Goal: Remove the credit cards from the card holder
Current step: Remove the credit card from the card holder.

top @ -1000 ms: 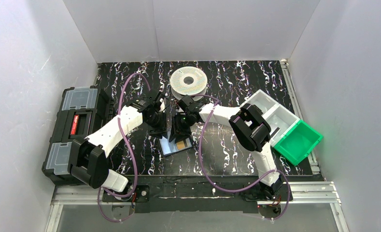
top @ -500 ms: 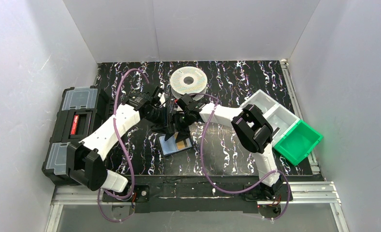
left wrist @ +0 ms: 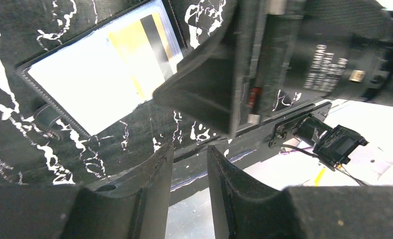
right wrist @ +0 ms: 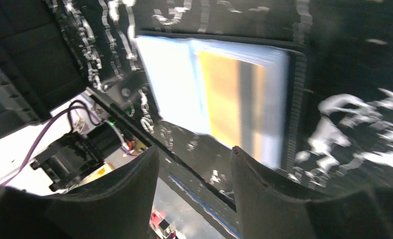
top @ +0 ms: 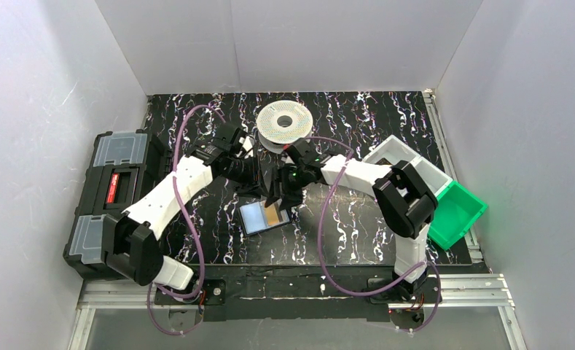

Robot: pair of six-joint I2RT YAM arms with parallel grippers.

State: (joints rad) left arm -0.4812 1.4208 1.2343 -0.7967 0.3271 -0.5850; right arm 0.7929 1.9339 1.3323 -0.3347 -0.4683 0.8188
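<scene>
The black card holder (top: 264, 216) lies open on the table, its bluish-grey inside facing up. An orange-tan credit card (top: 273, 214) with a dark stripe sits in its right half; no second card shows apart from it. My left gripper (top: 264, 181) is open and empty, hovering just behind the holder. My right gripper (top: 281, 195) is open and empty, over the holder's far right corner, close beside the left one. The left wrist view shows the holder (left wrist: 79, 89), the card (left wrist: 134, 50) and my open gripper (left wrist: 190, 157). The right wrist view shows the holder (right wrist: 169, 84), the card (right wrist: 224, 99) and my open gripper (right wrist: 194, 155).
A white filament spool (top: 284, 124) stands behind the grippers. A big black toolbox (top: 113, 197) sits at the left edge. A white divided bin (top: 408, 162) and a green bin (top: 458, 213) sit at the right. The right gripper's body (left wrist: 294, 59) fills the left wrist view's upper right.
My left gripper has moved a little right and up, still beside the right gripper. The right arm's elbow swung right. More of the open holder shows.
</scene>
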